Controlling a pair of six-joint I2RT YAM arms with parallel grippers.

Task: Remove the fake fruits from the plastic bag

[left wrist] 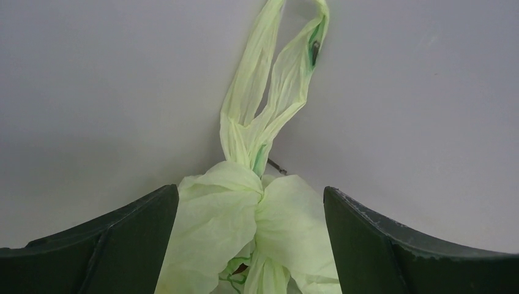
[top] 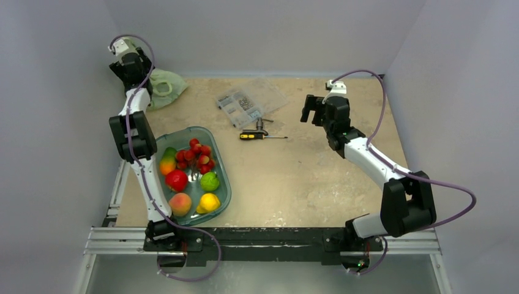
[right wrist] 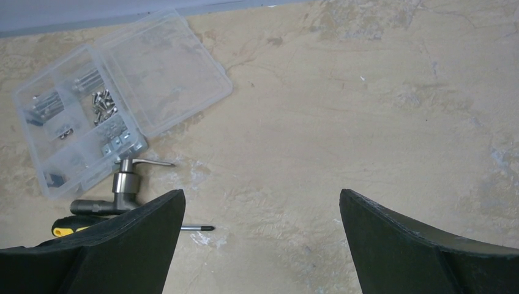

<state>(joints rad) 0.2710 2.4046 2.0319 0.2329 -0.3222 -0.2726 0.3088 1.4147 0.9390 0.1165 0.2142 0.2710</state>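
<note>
Fingers [right wrist: 134, 245] of right gripper [right wrist: 260, 193] parted wide over beige table [right wrist: 367, 92], near yellow-and-black-handled screwdriver [right wrist: 67, 225]. Farther back, left gripper [left wrist: 251, 188] equally wide, straddling bunched neck of thin crinkly pale green plastic bag [left wrist: 214, 220], at table's far left corner.

From my end the scuffed beige table [top: 306, 177] carries the pale green plastic bag [top: 164, 86] in its far left corner and a clear teal tray [top: 227, 195] at near left. A clear parts box [top: 248, 101] sits far middle, with a metal fitting [top: 260, 125] and yellow-handled screwdriver [top: 260, 136] just in front of it.
</note>
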